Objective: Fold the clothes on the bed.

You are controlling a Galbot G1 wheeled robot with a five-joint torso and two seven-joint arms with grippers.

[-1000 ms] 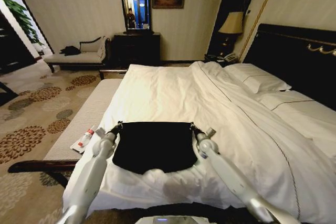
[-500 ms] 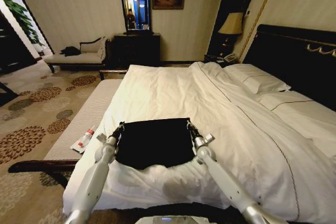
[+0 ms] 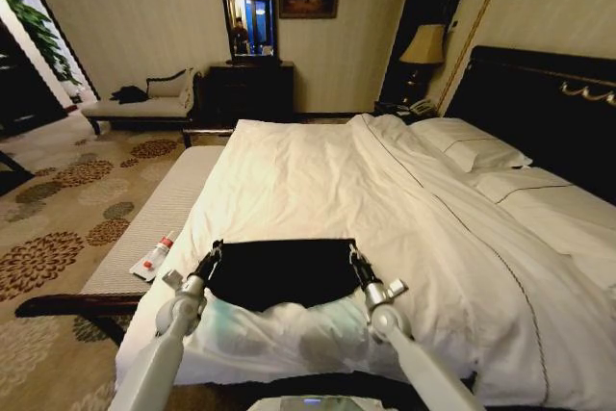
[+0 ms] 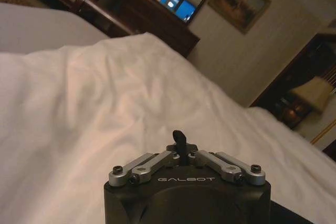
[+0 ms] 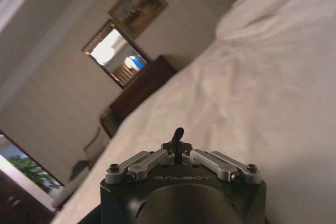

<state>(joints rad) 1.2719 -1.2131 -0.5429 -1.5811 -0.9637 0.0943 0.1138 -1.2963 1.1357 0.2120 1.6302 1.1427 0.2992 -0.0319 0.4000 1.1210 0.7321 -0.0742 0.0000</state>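
While pinched shut, both hands point(image 3: 211, 255) grip the T-shirt point(image 3: 279, 271).

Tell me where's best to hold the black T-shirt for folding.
Probably the two far corners of the black T-shirt, approached from the near bed edge. It lies flat and its far edge runs straight, and the left gripper and right gripper sit there.

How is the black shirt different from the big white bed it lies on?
The black T-shirt is dark, while the bed is white. The T-shirt is small; the bed is far bigger and carries it near its foot end. The T-shirt is gripped at its two far corners by the left gripper and right gripper; the bed is not gripped. Both are soft cloth.
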